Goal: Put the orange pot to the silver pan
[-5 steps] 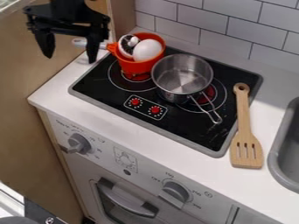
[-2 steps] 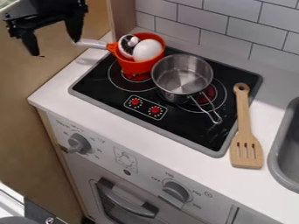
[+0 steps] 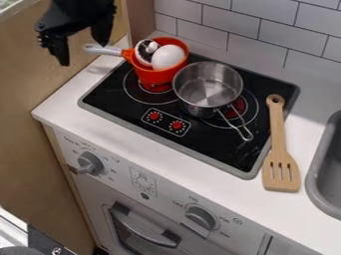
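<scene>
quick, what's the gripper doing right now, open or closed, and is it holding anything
Gripper: open, holding nothing.

Qty: 1 orange pot, 1 silver pan, 1 wht egg-shaped pc., 1 blk/wht round pc., 1 wooden spatula, 1 sink, 1 blk cooktop w/ 2 red dials, 2 gray oven knobs, 1 oven handle.

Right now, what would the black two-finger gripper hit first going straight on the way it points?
Pointing downward, the gripper would probably meet the pale handle of the orange pot first; depth is unclear, so it might instead reach the white countertop.
</scene>
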`<action>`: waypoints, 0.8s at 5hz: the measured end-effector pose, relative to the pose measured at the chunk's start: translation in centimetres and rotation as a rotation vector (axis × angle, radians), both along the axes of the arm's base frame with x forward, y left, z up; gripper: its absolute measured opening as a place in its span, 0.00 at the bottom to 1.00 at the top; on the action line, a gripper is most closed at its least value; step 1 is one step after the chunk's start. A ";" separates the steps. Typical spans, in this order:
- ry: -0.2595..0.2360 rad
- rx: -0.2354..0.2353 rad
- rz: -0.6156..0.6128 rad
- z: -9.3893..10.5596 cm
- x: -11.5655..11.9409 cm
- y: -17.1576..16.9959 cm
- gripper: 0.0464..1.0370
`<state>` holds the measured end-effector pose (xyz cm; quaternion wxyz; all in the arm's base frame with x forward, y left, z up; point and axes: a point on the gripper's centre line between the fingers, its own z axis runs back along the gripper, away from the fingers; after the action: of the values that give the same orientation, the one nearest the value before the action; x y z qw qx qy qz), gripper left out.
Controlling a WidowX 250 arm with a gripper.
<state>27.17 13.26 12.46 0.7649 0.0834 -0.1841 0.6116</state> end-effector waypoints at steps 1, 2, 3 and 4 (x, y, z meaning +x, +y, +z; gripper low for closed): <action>-0.047 -0.051 0.023 -0.8 1.4 0.2 0.96; -0.093 -0.100 0.036 -1.6 2.9 -0.2 0.96; -0.122 -0.119 0.030 -2.2 4.2 -0.5 0.96; -0.142 -0.124 0.017 -2.7 4.8 -0.7 0.96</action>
<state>32.00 12.59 9.79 0.7484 -0.0061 -0.1989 0.6327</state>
